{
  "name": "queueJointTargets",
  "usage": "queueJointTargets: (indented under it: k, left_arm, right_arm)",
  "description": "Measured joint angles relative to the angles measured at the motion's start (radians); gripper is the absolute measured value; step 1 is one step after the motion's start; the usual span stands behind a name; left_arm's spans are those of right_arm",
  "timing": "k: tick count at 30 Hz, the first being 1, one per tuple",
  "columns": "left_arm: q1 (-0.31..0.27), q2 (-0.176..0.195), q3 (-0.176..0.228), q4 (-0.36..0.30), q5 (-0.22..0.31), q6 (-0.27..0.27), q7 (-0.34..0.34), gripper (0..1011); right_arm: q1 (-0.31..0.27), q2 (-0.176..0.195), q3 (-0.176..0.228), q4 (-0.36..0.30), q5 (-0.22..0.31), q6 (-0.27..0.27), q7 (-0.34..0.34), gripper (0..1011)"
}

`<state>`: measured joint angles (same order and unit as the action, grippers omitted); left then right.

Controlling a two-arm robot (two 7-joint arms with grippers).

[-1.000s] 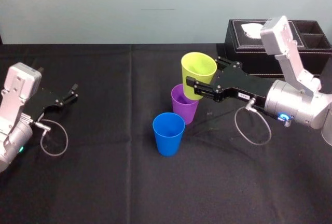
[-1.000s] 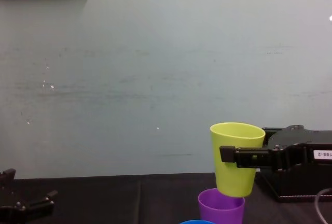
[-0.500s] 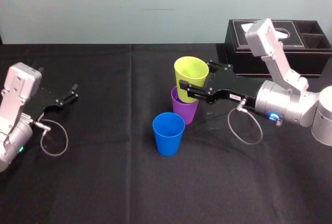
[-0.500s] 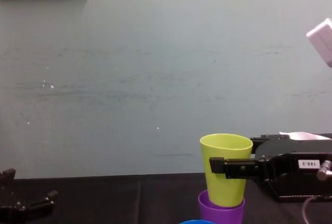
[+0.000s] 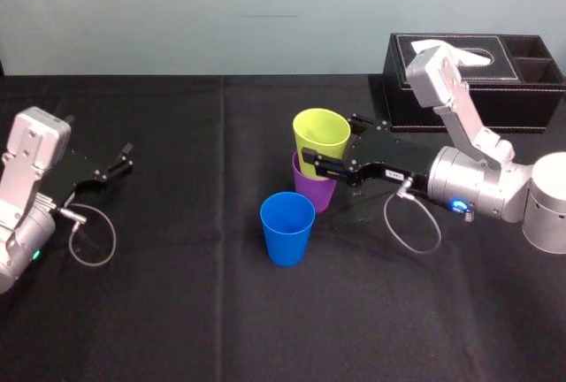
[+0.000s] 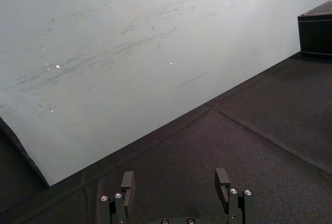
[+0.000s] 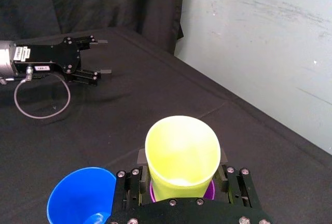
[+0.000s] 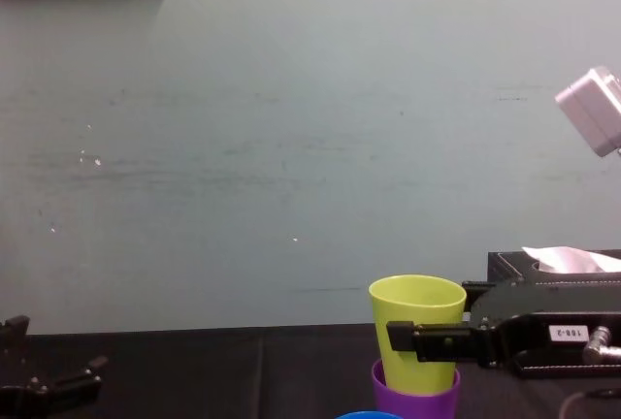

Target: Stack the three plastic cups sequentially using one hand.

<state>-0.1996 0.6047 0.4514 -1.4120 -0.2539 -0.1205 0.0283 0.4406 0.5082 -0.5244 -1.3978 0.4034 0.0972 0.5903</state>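
Right gripper (image 5: pixel 322 162) has its jaws clamped on the yellow-green cup (image 5: pixel 320 134), which sits partway down inside the purple cup (image 5: pixel 317 191) near the middle of the black table (image 5: pixel 177 311). Blue cup (image 5: pixel 287 227) stands alone just in front of those 2, upright. Left gripper (image 5: pixel 124 159) is parked far left, jaws apart.

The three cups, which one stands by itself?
The blue cup, apart, nearer the robot; the yellow-green cup is nested in the purple cup, held by the right gripper.
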Motion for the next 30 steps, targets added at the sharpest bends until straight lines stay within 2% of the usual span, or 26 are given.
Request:
queueJointTargets:
  k: [18,20,23,30]
  left_arm:
    - [0.0,0.0,0.0,0.0,0.0,0.0,0.0,1011]
    - [0.0,0.0,0.0,0.0,0.0,0.0,0.0,1011]
    - [0.0,0.0,0.0,0.0,0.0,0.0,0.0,1012]
    - [0.0,0.0,0.0,0.0,0.0,0.0,0.0,1011]
  right_arm:
    - [-0.002,-0.001,0.001,0.004,0.001,-0.003,0.003,735]
    - [-0.002,-0.001,0.001,0.004,0.001,-0.003,0.003,755]
    - [-0.002,-0.001,0.001,0.003,0.001,-0.003,0.003,851]
    - [-0.002,0.0,0.001,0.002,0.002,-0.002,0.002,1004]
